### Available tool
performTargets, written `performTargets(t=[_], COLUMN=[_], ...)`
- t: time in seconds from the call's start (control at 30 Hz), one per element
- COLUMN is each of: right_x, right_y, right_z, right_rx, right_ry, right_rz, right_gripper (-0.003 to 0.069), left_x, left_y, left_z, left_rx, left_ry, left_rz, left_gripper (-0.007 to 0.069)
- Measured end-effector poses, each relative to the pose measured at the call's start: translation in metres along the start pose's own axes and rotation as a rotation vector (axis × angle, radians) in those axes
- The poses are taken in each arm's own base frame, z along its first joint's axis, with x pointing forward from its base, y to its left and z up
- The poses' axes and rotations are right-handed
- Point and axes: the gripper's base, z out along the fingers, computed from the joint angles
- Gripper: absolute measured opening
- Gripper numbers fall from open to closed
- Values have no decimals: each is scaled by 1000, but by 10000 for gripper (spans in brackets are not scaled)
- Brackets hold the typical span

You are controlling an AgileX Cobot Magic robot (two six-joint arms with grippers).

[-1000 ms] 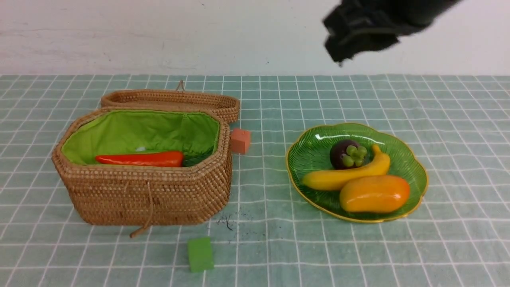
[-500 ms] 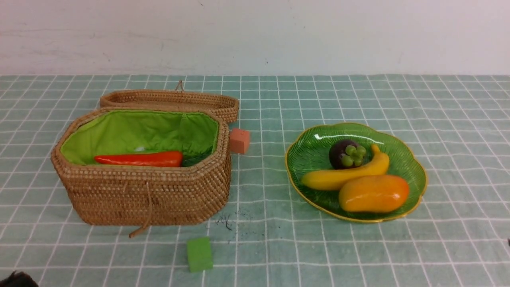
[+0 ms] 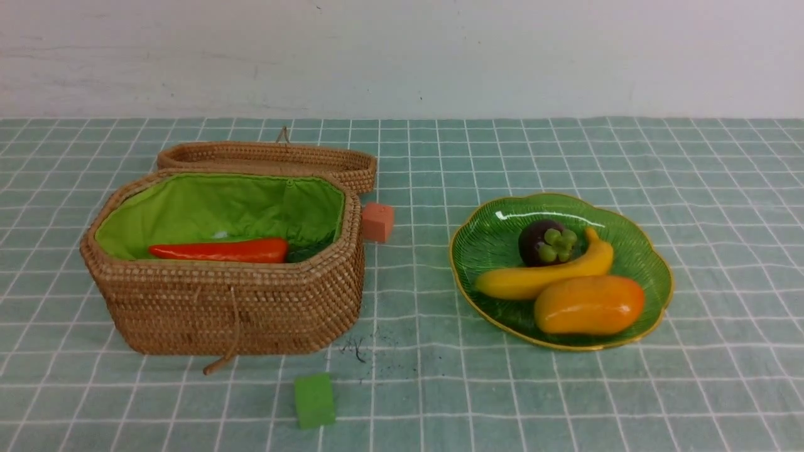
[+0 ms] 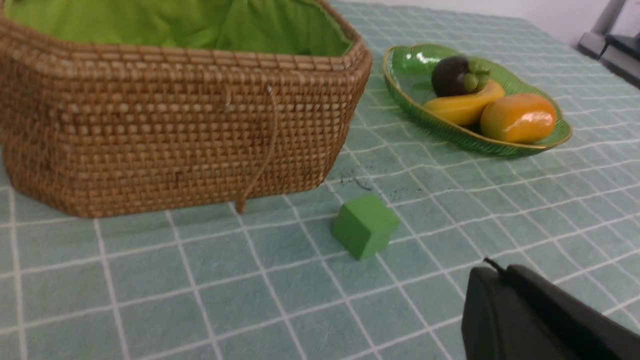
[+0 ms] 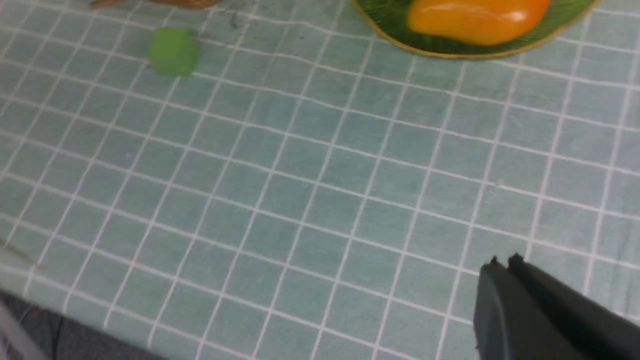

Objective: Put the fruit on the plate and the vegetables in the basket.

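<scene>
The green glass plate stands right of centre and holds the fruit: a banana, a mango and a dark mangosteen. The wicker basket stands at the left with its lid laid back. Of the vegetables, an orange-red carrot shows on the green lining; a dark green one also shows at its right. Neither arm appears in the front view. My left gripper is shut and empty, low over the cloth near the green cube. My right gripper is shut and empty, over bare cloth in front of the plate.
A green cube lies on the checked cloth in front of the basket, also visible as the green cube. A salmon-orange cube sits beside the basket's far right corner. The cloth's near edge shows in the right wrist view.
The right arm, high above the plate a second ago, has left the front view. A dark arm tip that showed at the lower left corner half a second ago is gone.
</scene>
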Motion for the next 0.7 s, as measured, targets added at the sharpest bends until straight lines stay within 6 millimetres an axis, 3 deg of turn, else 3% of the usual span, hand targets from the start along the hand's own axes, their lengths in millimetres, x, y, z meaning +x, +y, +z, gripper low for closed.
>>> performTargets(t=[0.1,0.2,0.27,0.3,0.33,0.37,0.43,0.7], right_x=[17,44,73,75,94,100,127,135], right_y=[-12,-28,-40,-41,-47,-48,-56,-59], right_z=[13,45,75,79,98,101,129,136], right_rx=[98,191,242,242,268,270,279,288], right_ry=[-76,-304,-409,-408,-461,-483,-516,-513], right_rz=[66,56,39,38,29,28,34,29], right_gripper=[-9,-13,-14,-14,-14,-14,-14,-15], left_x=[1,2,2,2,2,2,2,2], left_y=[1,1,1,1,1,1,1,2], left_z=[0,0,0,0,0,0,0,0], left_rx=[-11,-13,-13,-13,-13,-13,-13,-18], left_ry=[14,17,17,17,17,17,17,18], left_rz=[-1,-1,-1,-1,-1,-1,-1,4], left_gripper=[-8,-6,-5,-5,-3,-3,-1,6])
